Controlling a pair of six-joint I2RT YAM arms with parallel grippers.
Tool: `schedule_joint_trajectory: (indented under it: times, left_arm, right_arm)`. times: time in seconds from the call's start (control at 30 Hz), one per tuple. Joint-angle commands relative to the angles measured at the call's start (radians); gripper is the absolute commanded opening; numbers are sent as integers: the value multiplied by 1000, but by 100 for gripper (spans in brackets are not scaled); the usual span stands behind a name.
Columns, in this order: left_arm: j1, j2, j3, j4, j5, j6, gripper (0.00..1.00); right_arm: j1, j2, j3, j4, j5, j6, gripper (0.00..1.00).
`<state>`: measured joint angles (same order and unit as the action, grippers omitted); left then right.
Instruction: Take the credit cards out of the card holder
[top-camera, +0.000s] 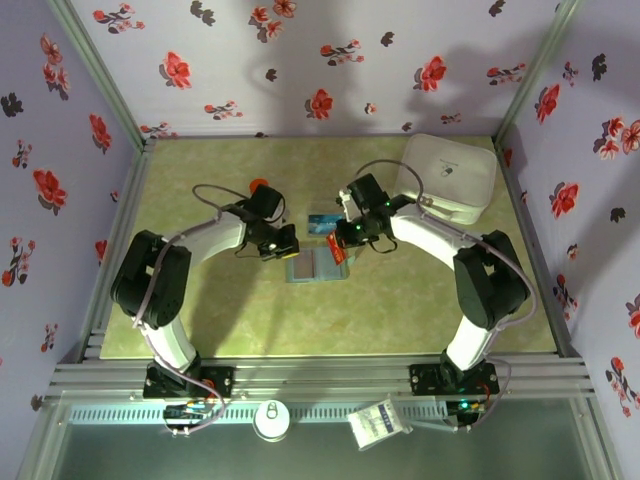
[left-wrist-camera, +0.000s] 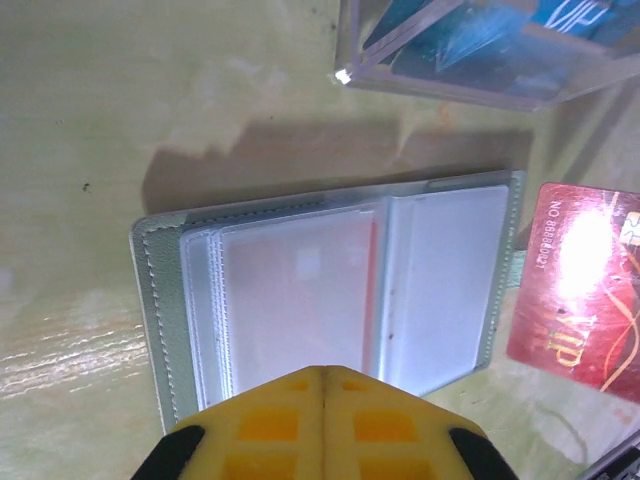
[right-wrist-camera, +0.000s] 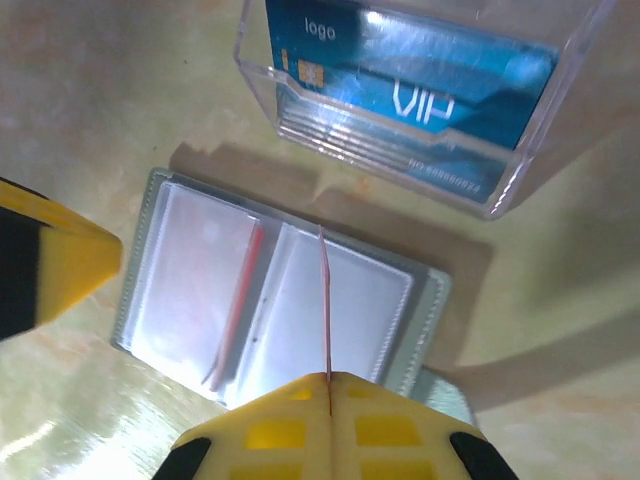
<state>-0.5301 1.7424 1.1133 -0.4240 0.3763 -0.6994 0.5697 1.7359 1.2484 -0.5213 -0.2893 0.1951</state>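
Observation:
The card holder (top-camera: 312, 268) lies open and flat on the green table, its clear pockets up (left-wrist-camera: 440, 290) (right-wrist-camera: 360, 300). One red card (left-wrist-camera: 300, 290) sits inside its left pocket, its red edge (right-wrist-camera: 240, 290) showing. My right gripper (top-camera: 343, 240) (right-wrist-camera: 328, 378) is shut on another red card (top-camera: 338, 251) (left-wrist-camera: 580, 290), seen edge-on (right-wrist-camera: 325, 300) above the holder's right panel. My left gripper (top-camera: 287, 243) (left-wrist-camera: 322, 372) is shut with nothing in it, its tips by the holder's back left corner. A light blue card (right-wrist-camera: 420, 95) lies in the clear box.
The clear plastic box (top-camera: 322, 222) (left-wrist-camera: 480, 50) (right-wrist-camera: 400, 110) stands just behind the holder. A large white lidded container (top-camera: 447, 177) sits at the back right. An orange-capped bottle (top-camera: 258, 185) stands behind the left arm. Metal posts and floral walls ring the table.

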Motion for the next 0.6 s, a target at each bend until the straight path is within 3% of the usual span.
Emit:
schedule_joint_trajectory:
  times: [0.0, 0.23, 0.43, 0.57]
  left_arm:
    - [13, -51, -20, -4, -11, 2, 4]
    - [34, -97, -69, 12, -13, -3, 6]
    - [45, -124, -111, 31, -8, -20, 7]
    - [46, -135, -119, 24, -8, -14, 7]
  right_arm:
    - [-8, 45, 97, -169, 59, -317, 0]
    - [-8, 126, 274, -347, 45, -742, 0]
    - [-11, 234, 461, -494, 128, -932, 0]
    - [-19, 304, 589, -579, 112, -1005, 0]
